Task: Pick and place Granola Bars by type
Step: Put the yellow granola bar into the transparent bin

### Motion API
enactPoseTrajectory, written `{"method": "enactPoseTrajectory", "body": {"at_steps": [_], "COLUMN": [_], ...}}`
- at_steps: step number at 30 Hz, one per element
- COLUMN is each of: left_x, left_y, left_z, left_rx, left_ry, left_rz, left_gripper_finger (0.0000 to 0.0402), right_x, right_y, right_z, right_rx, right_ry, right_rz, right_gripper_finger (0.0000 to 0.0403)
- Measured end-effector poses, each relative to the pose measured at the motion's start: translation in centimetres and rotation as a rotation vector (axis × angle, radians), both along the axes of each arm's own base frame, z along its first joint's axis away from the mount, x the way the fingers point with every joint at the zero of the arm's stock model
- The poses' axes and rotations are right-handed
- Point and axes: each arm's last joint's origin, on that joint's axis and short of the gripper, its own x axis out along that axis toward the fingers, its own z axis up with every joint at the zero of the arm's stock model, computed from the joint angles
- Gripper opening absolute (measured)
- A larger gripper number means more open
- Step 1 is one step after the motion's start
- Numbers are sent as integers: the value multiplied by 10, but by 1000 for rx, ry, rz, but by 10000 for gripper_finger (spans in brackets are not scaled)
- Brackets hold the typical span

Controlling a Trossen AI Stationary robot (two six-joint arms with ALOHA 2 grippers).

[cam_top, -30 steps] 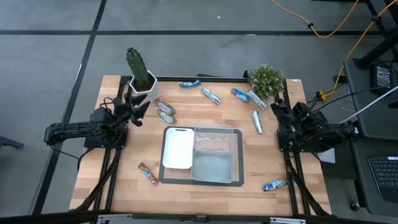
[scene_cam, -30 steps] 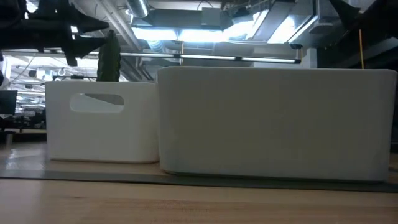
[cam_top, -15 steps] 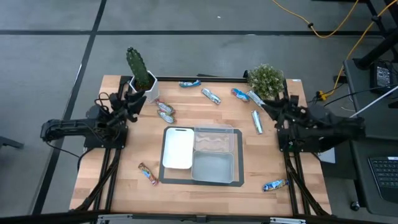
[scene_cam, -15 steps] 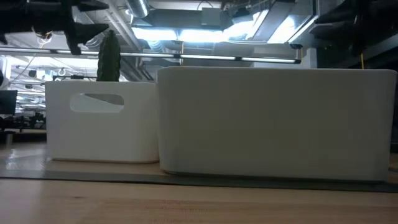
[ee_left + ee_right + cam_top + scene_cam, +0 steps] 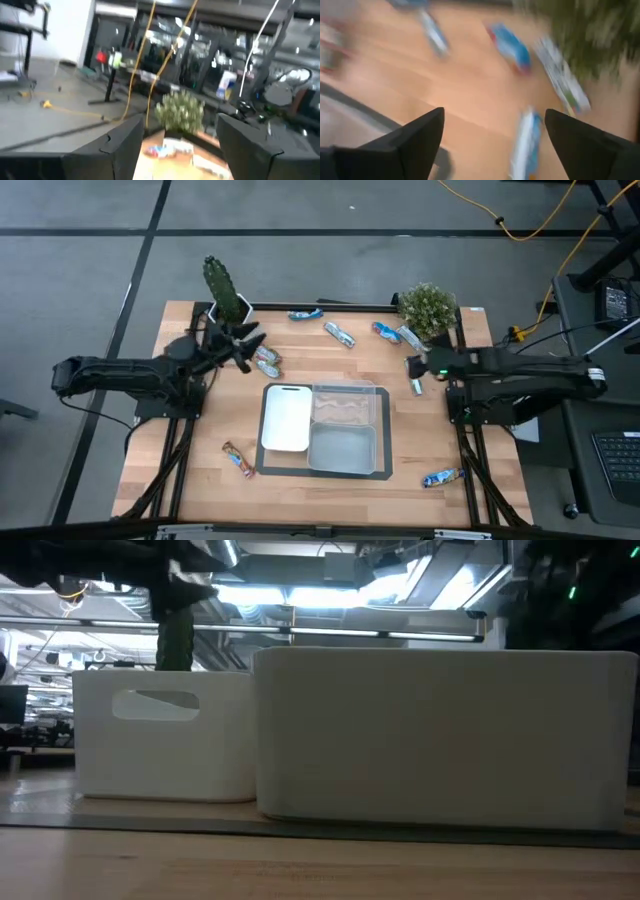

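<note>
- Progress: tray (image 5: 275,392) held no bars; all nine lay loose on the table, so sorting was judged barely begun.
- Left gripper (image 5: 243,344): fingers spread, nothing held; twin bars (image 5: 266,360) just beside the tips, cactus (image 5: 222,288) close behind.
- Brown bar (image 5: 238,459): beside the tray mat, well apart from both grippers.
- Far bars (image 5: 339,334): ahead of both grippers.
- Right gripper (image 5: 489,145): fingers wide apart, empty; silver-blue bar (image 5: 414,377) between and just ahead of the tips.
- Shrub (image 5: 428,307): crowded two bars (image 5: 398,334) beyond the right fingers.
- Corner bar (image 5: 443,477): well apart.
</note>
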Motion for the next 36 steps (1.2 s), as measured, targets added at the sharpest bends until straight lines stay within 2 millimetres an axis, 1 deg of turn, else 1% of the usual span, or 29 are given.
{"method": "enactPoseTrajectory", "body": {"at_steps": [4, 6, 9, 13, 18, 21, 23, 25, 27, 32, 33, 34, 36], "left_x": [10, 13, 15, 14, 14, 14, 14, 14, 14, 13, 13, 13, 13], "left_y": [5, 6, 9, 11, 12, 12, 12, 12, 12, 13, 13, 13, 13], "left_z": [-10, -12, -15, -13, -10, -10, -10, -10, -10, -10, -10, -10, -10], "left_rx": [-7, -29, -47, -41, -31, -29, -29, -29, -29, -30, -30, -31, -30], "left_ry": [65, 72, 78, 64, 34, 28, 29, 28, 28, 28, 28, 28, 28], "left_rz": [-73, -113, -148, -142, -133, -134, -134, -134, -134, -124, -122, -120, -119], "left_gripper_finger": [239, 239, 239, 239, 239, 239, 239, 239, 239, 239, 239, 239, 239], "right_x": [10, 14, 20, 32, 43, 45, 46, 46, 46, 44, 43, 43, 44], "right_y": [-12, -18, -25, -33, -43, -46, -46, -46, -45, -41, -40, -39, -37], "right_z": [-34, -47, -60, -75, -95, -102, -103, -102, -100, -94, -92, -90, -84], "right_rx": [104, 145, 210, 277, 340, 370, 377, 386, 400, 445, 463, 478, 499], "right_ry": [174, 251, 335, 385, 434, 458, 462, 453, 430, 390, 378, 362, 314], "right_rz": [-92, -115, -97, -29, 11, 33, 36, 48, 76, 142, 169, 197, 244], "right_gripper_finger": [344, 341, 340, 339, 338, 323, 295, 252, 197, 42, 27, 23, 32]}}
